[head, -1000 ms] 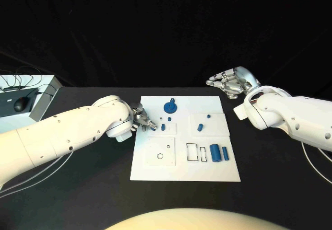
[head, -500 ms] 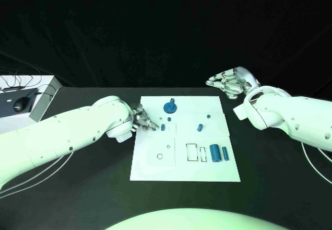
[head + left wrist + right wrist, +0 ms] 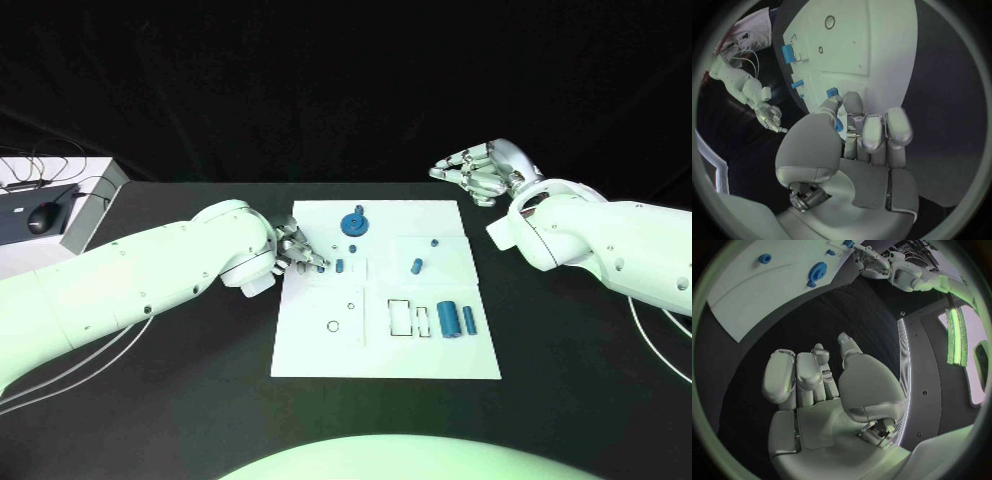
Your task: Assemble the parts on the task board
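Landmark: the board [image 3: 387, 350], a white plate flat on the tabletop [image 3: 173, 400]; all places below are given from it.
Left hand: the left hand [image 3: 299, 252] is at the board's left edge, toward its far half. In the left wrist view [image 3: 864, 145] a small blue part [image 3: 837, 124] is seen pinched between thumb and a finger, the other fingers [image 3: 898, 125] lying curled alongside.
Right hand: the right hand [image 3: 483, 170] is held off the board's far right corner, well apart from it, fingers curled in on nothing [image 3: 817, 385].
Parts on board: a round gear [image 3: 355, 222] near the far edge, a peg [image 3: 339, 266] just beside the left fingertips, another peg [image 3: 417, 266] right of centre, two cylinders [image 3: 459, 318] near the right edge.
Step in hand: judged to be the placing of the pinched part into a seat in the board's left half.
Next move: a fine lowering is called for, the part kept upright over its hole; which hole is meant cannot be told.
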